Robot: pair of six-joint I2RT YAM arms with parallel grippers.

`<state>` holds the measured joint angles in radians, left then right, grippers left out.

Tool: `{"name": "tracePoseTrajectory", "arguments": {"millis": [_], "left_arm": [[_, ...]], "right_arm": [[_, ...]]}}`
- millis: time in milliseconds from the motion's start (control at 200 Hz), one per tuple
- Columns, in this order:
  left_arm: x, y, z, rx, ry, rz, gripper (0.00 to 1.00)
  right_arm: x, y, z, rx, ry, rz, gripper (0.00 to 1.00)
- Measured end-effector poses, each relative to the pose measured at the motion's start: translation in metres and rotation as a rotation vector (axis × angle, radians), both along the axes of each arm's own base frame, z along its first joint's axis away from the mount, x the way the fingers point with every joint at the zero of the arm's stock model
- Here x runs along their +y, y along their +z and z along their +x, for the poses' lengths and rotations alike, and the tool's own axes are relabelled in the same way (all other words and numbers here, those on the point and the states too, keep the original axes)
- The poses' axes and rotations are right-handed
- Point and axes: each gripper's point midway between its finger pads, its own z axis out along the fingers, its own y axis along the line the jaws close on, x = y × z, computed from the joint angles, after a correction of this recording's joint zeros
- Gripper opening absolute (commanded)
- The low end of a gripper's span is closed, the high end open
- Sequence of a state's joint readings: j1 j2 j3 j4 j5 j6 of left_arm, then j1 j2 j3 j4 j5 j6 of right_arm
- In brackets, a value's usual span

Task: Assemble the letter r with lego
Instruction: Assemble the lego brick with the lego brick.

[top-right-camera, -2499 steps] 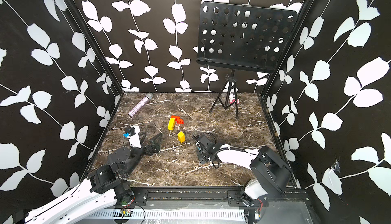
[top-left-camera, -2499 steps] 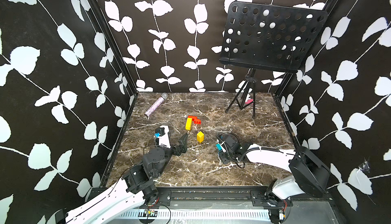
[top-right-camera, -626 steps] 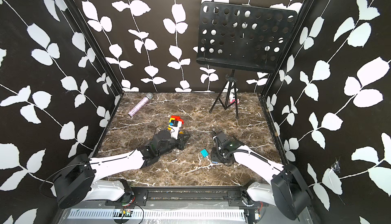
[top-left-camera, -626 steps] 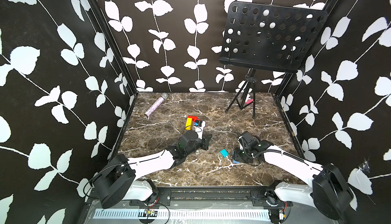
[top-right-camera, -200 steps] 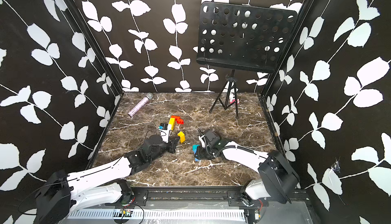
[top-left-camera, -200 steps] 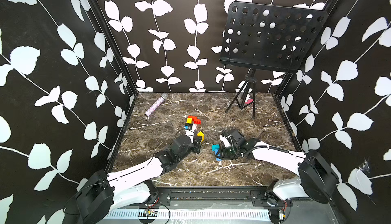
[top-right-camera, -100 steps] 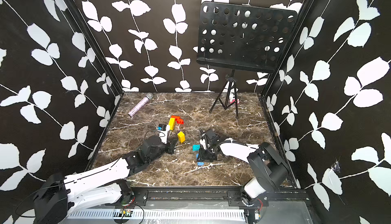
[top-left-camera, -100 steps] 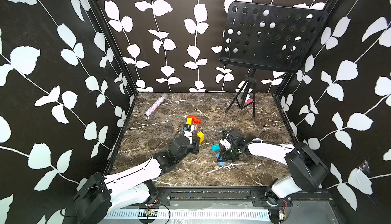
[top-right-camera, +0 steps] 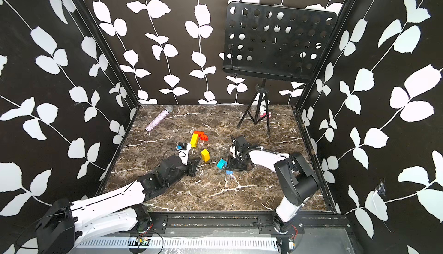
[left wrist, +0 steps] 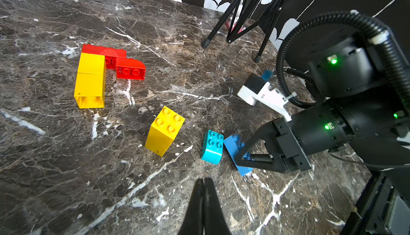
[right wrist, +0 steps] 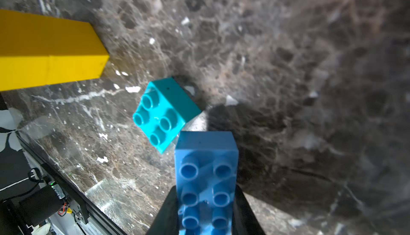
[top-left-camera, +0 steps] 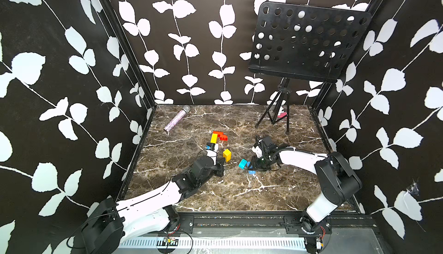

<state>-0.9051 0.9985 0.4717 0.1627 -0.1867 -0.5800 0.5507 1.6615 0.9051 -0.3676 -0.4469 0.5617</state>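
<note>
Lego assembly (left wrist: 89, 80) lying flat on the bench (left wrist: 66, 167), with loose bricks nearby. The partial letter consists of a yellow column of two bricks, a red brick (left wrist: 111, 53) crossing its far end, and a curved red brick (left wrist: 130, 68) stepping off to one side. Laid on its side, it reads from above as the stem and shoulder of an r. A yellow stack (left wrist: 164, 130) of two bricks stands upright, studs up, between the letter and the teal brick (left wrist: 212, 144), apart from both. It is probably meant to lengthen the stem. The teal brick, square with four studs and one rounded edge, rests tipped on the bench. The right hand (top-left-camera: 256, 166) grips the blue brick (right wrist: 206, 174) across its long sides, studs toward the wrist camera. The brick's free end projects beyond the hand and sits just beside the teal brick; whether the two touch cannot be settled. The blue brick is tilted, its low end at or near the bench surface. This grip leaves the projecting end clear, which would suit pushing or mating it against a neighbour. The left hand (left wrist: 203, 181) is closed on nothing and hovers well above bare bench. It is near the teal and blue bricks yet apart from them, seemingly kept clear of the working hand.
</note>
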Motion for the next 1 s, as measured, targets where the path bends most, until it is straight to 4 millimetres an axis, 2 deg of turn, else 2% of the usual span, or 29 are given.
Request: {"name": "tracePoseTrajectory", "arguments": {"millis": [180, 295, 390, 505, 755, 840, 1000], "left_arm": [[0.006, -0.004, -0.002, -0.001, 0.014, 0.002, 0.03], [0.007, -0.002, -0.002, -0.003, 0.016, -0.003, 0.03], [0.009, 0.003, -0.003, -0.012, 0.019, -0.013, 0.03], [0.014, 0.008, -0.005, -0.027, 0.03, -0.025, 0.03], [0.021, 0.009, -0.007, -0.034, 0.045, -0.029, 0.03], [0.022, 0.01, -0.007, -0.036, 0.05, -0.03, 0.03], [0.025, 0.008, -0.007, -0.035, 0.058, -0.027, 0.03]], "right_arm": [[0.002, -0.004, 0.003, 0.006, 0.021, -0.001, 0.0], [0.01, -0.002, 0.022, -0.01, 0.023, 0.01, 0.0], [0.007, 0.002, 0.037, -0.044, -0.003, -0.015, 0.0], [0.002, 0.016, 0.057, -0.109, -0.036, -0.05, 0.0], [0.015, 0.061, 0.097, -0.234, -0.054, -0.043, 0.0], [0.02, 0.063, 0.098, -0.245, -0.055, -0.052, 0.0], [0.029, 0.045, 0.081, -0.218, -0.023, -0.139, 0.0]]}}
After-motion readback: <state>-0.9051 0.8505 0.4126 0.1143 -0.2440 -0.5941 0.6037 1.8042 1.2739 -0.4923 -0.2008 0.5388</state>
